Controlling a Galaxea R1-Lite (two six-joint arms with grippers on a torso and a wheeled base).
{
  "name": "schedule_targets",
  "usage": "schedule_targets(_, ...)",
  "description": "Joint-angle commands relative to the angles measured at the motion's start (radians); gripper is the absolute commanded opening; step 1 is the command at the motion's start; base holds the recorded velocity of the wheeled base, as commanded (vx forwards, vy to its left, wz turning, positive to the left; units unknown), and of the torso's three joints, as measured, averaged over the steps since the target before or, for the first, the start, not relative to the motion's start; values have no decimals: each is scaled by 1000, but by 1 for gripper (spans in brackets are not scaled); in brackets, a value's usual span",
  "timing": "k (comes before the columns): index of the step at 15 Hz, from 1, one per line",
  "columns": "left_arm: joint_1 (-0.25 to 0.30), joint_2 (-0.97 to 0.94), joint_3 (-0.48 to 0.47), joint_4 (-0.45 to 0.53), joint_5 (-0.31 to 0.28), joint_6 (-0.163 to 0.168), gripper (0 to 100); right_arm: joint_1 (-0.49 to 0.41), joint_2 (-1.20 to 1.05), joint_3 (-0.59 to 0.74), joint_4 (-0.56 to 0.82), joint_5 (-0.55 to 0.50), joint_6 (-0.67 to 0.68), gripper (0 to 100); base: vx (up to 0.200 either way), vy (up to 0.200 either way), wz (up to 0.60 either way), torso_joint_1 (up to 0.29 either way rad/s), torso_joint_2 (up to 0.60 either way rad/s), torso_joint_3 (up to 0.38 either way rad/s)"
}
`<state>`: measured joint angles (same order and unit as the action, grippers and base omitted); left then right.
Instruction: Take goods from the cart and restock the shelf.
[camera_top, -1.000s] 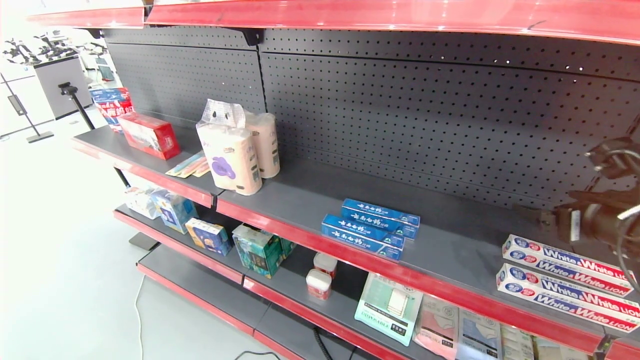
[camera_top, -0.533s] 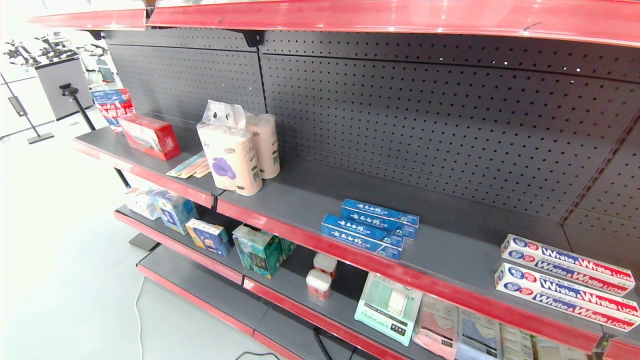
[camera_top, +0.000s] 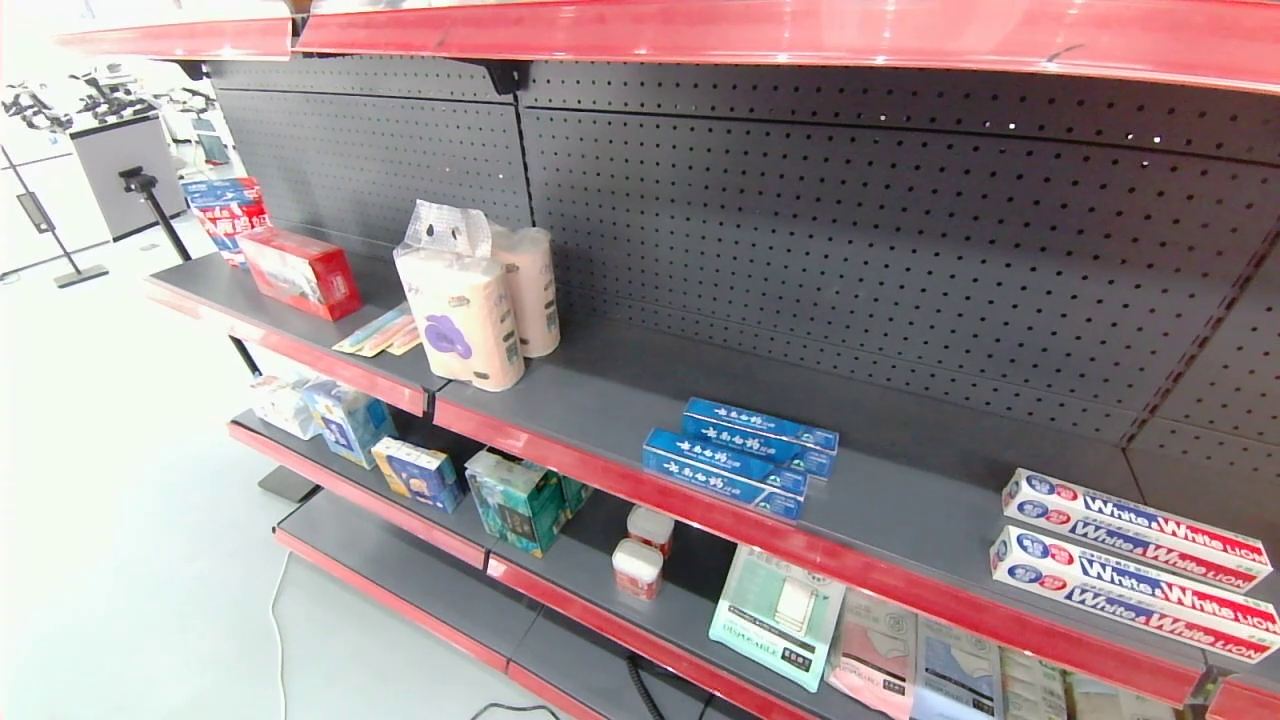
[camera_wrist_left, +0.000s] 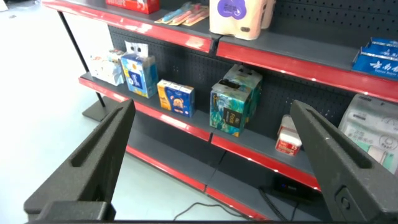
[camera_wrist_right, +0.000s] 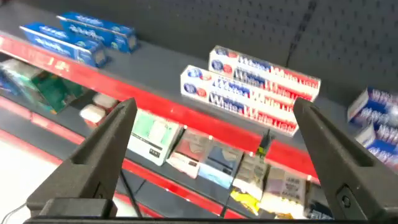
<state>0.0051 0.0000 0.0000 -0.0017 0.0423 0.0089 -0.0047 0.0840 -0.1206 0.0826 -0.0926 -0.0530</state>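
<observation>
Right arm drawn back off shelf (camera_top: 900, 490), both jaws spread wide, toothpaste boxes (camera_top: 1135, 597) near front edge.

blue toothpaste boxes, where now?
Head view: blue toothpaste boxes lie by the red front edge of the shelf, between the tissue roll pack at left and white toothpaste boxes at right.

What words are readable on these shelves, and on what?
"White & White LION": two long white, red and blue toothpaste boxes.
"DISPOSABLE": flat mint-green packet.
Chinese characters on the dark-blue boxes, and all other print: too small to read.
</observation>
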Motion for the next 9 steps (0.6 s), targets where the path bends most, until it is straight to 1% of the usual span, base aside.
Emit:
schedule_targets(1,-1,0,0,0,-9,2,100,6,-84,73,-32,-38,39,100,0,0,0,0,0,0)
schedule_targets(2,-1,0,0,0,-10,0,100,6,-84,76,-35,-4,-27,100,0,0,0,0,0,0)
schedule_targets(3,-1,0,0,0,-10,-1,100,6,-84,76,-38,62,-99,100,0,0,0,0,0,0)
schedule_targets(4,-1,0,0,0,-10,0,100,5,-84,78,-41,114,-84,100,0,0,0,0,0,0)
schedule_targets(5,-1,0,0,0,-12,2,100,5,-84,79,-41,79,1,100,0,0,0,0,0,0)
schedule_targets(6,-1,3,0,0,-12,5,100,5,-84,87,-63,17,38,100,0,0,0,0,0,0)
schedule_targets(7,-1,2,0,0,-12,3,100,5,-84,105,-110,-67,39,100,0,0,0,0,0,0)
schedule_targets(8,-1,0,0,0,-12,3,100,5,-84,119,-138,-79,35,100,0,0,0,0,0,0)
schedule_targets(9,-1,0,0,0,-12,2,100,5,-84,118,-165,-70,28,100,0,0,0,0,0,0)
